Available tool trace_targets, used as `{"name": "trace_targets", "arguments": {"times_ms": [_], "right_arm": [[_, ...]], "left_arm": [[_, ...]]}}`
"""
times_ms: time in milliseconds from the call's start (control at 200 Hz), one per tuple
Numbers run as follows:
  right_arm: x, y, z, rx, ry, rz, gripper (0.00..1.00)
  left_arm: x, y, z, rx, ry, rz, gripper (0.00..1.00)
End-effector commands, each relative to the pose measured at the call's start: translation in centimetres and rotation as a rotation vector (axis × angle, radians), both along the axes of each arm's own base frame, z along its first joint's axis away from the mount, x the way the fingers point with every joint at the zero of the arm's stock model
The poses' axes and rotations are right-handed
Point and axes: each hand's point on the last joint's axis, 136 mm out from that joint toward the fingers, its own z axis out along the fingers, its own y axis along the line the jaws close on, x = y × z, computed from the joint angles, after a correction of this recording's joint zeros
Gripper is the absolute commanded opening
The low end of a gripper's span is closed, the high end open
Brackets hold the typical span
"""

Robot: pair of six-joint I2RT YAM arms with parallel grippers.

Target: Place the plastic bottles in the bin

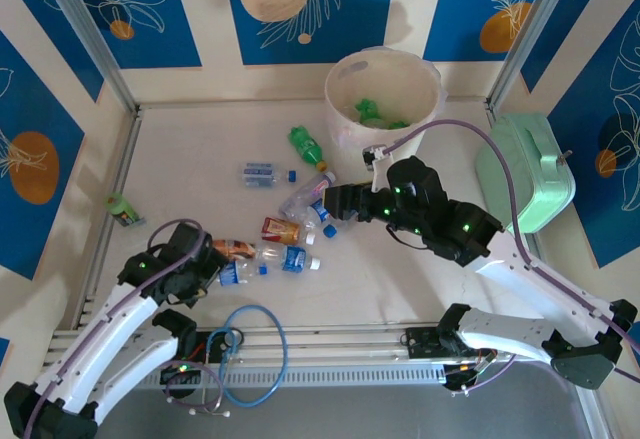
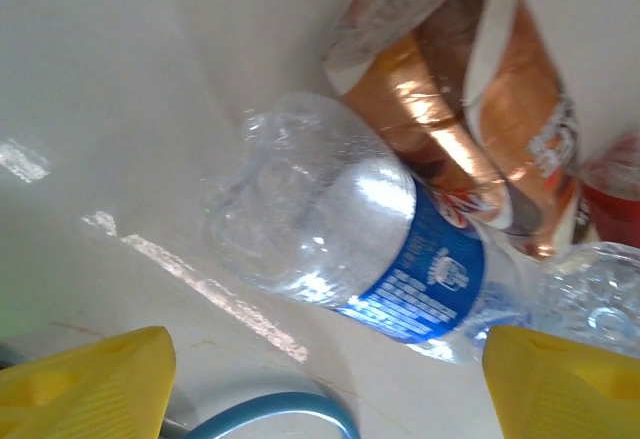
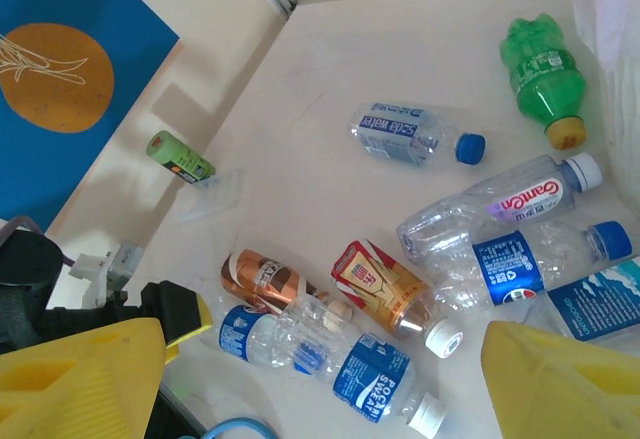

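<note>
Several plastic bottles lie in the middle of the table. A clear blue-labelled bottle lies just ahead of my left gripper, whose yellow fingers stand apart on either side of its lower end; nothing is pinched. A copper-labelled bottle lies beside it. From above, my left gripper is at the near-left end of the cluster. My right gripper hovers open above the cluster's far end, over the clear bottles there. The bin stands at the back with green bottles inside.
A green bottle and a clear one lie apart toward the bin. A small green item sits by the left wall. A mint-green case stands at the right. A blue cable loop lies at the near edge.
</note>
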Motion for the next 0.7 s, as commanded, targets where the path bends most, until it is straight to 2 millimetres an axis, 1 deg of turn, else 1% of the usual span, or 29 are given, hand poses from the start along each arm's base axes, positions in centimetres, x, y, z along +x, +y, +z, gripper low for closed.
{"name": "trace_targets", "arguments": {"times_ms": [0,205,330,545,695], "right_arm": [[0.1,-0.2,0.3,0.018,-0.008,-0.020,0.83],[-0.1,-0.2,0.2,0.020,0.002,-0.016,0.83],[-0.1,-0.2,-0.2,0.018,0.013,-0.016,0.83],[-0.3,-0.1,-0.6,0.016,0.026,-0.010,0.83],[-0.4,-0.1,-0.7,0.012,0.031,-0.004,0.83]], "left_arm": [[0.1,-0.4,-1.0,-0.019,0.022,0.038,0.83],[1.1,-1.2,-2.8,-0.032,0.040,0.058,0.85],[1.9,-1.0,-2.9,-0.004,0.029,0.070,0.89],[2.9,-1.1,-3.6,0.017,0.028,0.082,0.89],[3.5,-0.8,-3.8,0.045,0.016,0.086,0.94]]}}
